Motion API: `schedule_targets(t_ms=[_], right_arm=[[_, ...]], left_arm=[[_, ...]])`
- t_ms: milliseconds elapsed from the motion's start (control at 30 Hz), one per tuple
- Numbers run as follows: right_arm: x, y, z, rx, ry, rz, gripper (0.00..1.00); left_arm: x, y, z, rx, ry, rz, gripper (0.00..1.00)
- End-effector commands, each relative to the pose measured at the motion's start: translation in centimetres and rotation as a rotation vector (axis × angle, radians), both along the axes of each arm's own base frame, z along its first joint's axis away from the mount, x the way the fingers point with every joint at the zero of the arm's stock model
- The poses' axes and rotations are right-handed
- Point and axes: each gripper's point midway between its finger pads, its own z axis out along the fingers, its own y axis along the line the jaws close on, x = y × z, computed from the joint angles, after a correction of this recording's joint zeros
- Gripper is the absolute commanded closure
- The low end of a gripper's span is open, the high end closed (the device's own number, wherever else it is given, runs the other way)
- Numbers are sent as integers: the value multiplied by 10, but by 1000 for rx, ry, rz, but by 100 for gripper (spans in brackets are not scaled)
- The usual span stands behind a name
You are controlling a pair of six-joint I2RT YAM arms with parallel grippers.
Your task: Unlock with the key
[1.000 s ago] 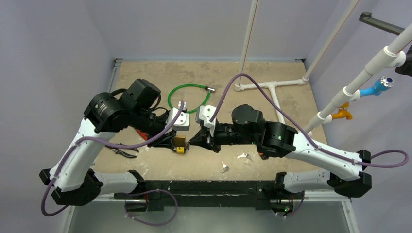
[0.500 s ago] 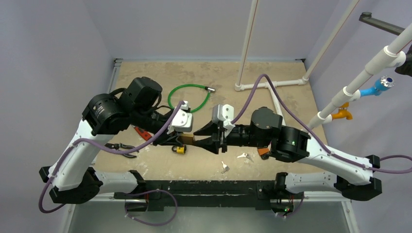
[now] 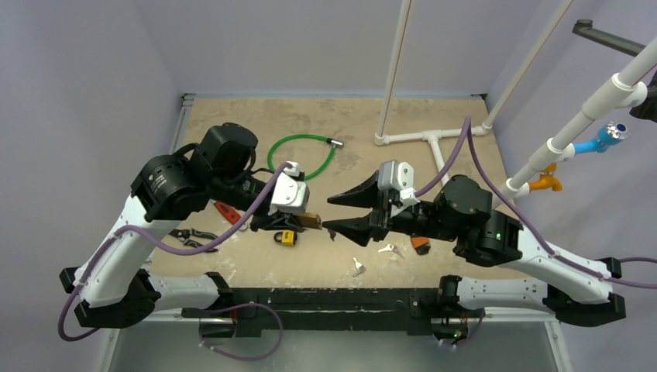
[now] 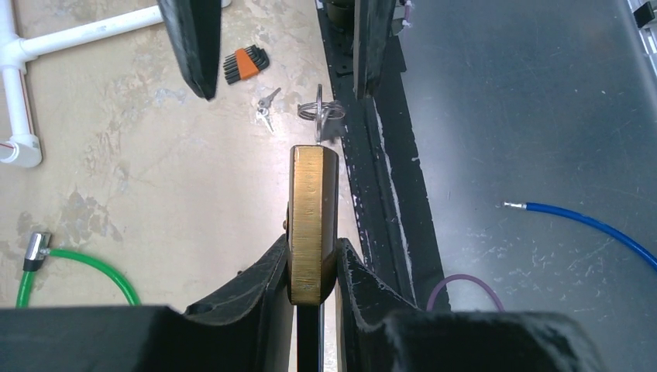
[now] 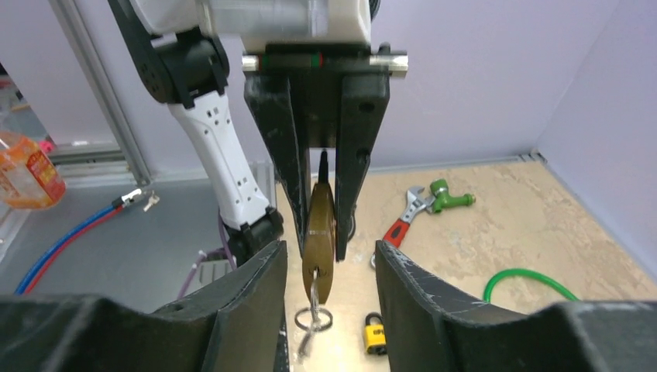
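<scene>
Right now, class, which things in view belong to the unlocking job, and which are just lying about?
Job in hand:
- brass padlock, gripped by the left claw
- key sticking out of its end
- right claw, open

Lying about:
- small yellow padlock
- loose keys
- hex key set
- green cable
- pliers
- wrench

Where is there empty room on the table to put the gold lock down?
Bare table lies along the back, behind the green cable, and between that cable and the white pipe frame. The front is crowded: small yellow padlock, keys, hex keys, pliers.
</scene>
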Motion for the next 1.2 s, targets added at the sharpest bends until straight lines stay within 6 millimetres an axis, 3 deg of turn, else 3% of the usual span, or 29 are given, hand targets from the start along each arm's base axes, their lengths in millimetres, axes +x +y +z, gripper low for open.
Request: schedule_targets(t_ms=[0,100,167,367,467,533,633,733,900,1167], right_arm=[[0,-2,-15,-22,26,-8,61],[-2,-2,-20,-28,60,-2,91],[-1,-4,-22,-31,69,-13,100],[1,-11,-25,-20,85,-40,92],[14,-14,-26,-13,110,-115,88],[42,-23,-31,-16,138,-287,86],[82,-30,-45,-11,216,-544,90],[110,-34,-60,-13,264,-742,93],[119,-26,-54,50,262,-775,92],[121,-44,-34,93,169,-802,93]], left_arm=[[-2,-3,33,-123,-98,-25,100],[-1,-2,36,-129,-112,-20,100],[0,-1,37,-129,-119,-17,100],[2,0,35,-119,-127,-9,100],[7,0,36,-119,-137,15,100],[18,-1,37,-118,-151,73,100],[37,-5,37,-127,-162,181,100],[54,-9,35,-132,-132,298,100],[64,-12,28,-132,-79,377,100],[76,-4,16,-122,-6,480,100]])
